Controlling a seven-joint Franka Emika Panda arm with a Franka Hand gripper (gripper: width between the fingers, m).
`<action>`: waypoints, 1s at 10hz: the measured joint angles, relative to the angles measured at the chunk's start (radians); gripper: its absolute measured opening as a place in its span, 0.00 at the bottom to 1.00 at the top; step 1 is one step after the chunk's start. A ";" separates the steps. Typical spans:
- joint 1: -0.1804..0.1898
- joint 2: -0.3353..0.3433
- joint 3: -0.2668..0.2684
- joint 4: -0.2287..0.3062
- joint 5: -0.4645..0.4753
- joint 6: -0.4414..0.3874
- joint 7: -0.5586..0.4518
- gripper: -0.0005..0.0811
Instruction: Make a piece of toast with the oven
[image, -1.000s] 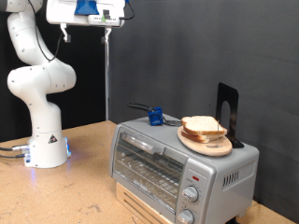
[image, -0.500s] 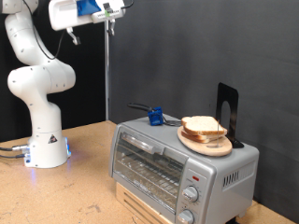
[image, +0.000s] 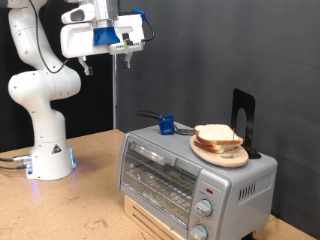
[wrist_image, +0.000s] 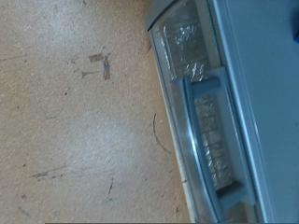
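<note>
Black backdrop, scuffed wooden table (image: 90, 205); oven (image: 195, 175) door closed; pincer (image: 125, 45) high above, open and empty.

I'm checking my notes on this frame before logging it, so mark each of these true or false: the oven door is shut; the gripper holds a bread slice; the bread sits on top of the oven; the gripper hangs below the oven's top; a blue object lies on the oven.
1. The oven door is shut. True.
2. The gripper holds a bread slice. False: nothing shows between its fingers.
3. The bread slices sit on top of the oven. True, on a wooden plate.
4. The gripper hangs below the oven's top. False: it is high above it.
5. A blue object lies on the oven. True.
</note>
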 joint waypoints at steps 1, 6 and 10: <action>0.003 -0.007 -0.005 0.000 0.002 -0.006 -0.060 1.00; 0.066 0.016 -0.089 -0.049 0.106 0.132 -0.421 1.00; 0.064 0.163 -0.070 -0.078 0.092 0.261 -0.350 1.00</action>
